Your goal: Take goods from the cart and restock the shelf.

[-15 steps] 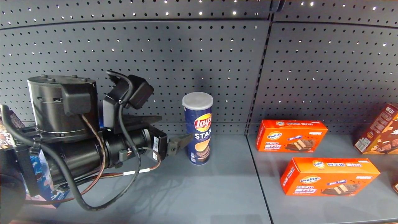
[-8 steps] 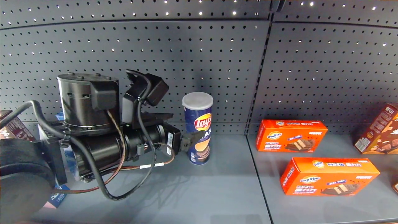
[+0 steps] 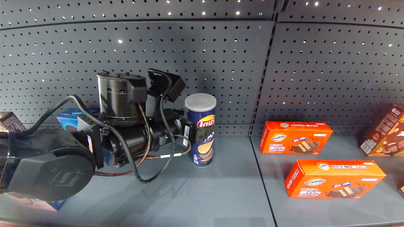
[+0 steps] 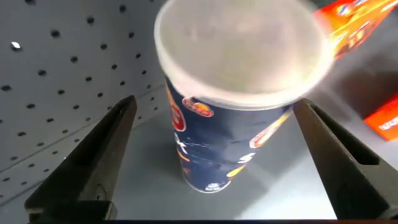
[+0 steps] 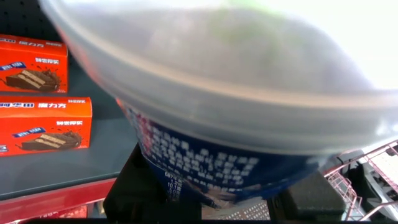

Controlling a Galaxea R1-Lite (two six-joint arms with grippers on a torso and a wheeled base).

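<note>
A blue chips can (image 3: 202,148) with a clear lid stands upright on the grey shelf (image 3: 221,195), close to the pegboard back wall. My left gripper (image 3: 204,137) is open, level with the can's middle. In the left wrist view the same can (image 4: 230,155) stands between the two fingers (image 4: 102,165) of the left gripper (image 4: 216,111), with a gap on each side. My right gripper (image 5: 224,190) is shut on a second blue chips can (image 5: 205,155), held in front of the shelf, its clear lid toward the camera.
Two orange boxes (image 3: 295,137) (image 3: 334,178) lie right of the can, with a brown box (image 3: 383,130) at the far right. A blue cookie box (image 3: 71,115) stands behind my left arm. Bare shelf lies in front of the can. A red wire cart (image 5: 370,180) is below the shelf.
My left arm has moved right along the shelf, and its open fingers now stand on either side of the can. The can has not moved.
</note>
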